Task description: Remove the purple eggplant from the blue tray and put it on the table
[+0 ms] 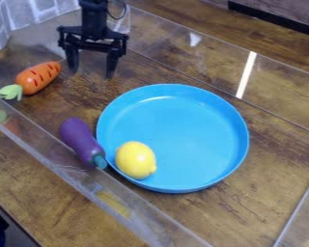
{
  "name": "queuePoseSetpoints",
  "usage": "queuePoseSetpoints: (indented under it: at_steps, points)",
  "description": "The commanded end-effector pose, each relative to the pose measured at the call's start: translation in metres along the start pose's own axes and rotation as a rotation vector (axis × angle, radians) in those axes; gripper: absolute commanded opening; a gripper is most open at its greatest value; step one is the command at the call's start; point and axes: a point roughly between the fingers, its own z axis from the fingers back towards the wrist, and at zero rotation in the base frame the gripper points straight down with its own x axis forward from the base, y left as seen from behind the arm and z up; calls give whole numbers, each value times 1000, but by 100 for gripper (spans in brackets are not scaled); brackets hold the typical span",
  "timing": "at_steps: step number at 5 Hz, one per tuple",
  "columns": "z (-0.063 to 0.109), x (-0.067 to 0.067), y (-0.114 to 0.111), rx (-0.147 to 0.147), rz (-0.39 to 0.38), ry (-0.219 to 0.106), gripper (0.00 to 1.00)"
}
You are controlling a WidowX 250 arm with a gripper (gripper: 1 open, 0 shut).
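While the end effector [93,64] hangs apparently open, the purple eggplant [82,143] lies well apart.

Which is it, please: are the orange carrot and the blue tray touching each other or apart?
Apart: the camera view shows a wide stretch of brown table between the carrot and the tray's rim.

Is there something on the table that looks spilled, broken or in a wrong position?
I see no spill or breakage. The purple eggplant lies on the table, outside the blue tray, close against its rim; that fits the task. The yellow lemon sits off-centre near the tray's edge, hardly odd.
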Motion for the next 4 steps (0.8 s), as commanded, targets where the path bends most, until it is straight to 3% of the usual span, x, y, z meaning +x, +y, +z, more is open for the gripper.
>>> queuePoseSetpoints:
  at_steps: [1,4]
  points:
    - [22,15,6,-14,55,-61,100]
    - [37,6,14,-25,-14,-59,100]
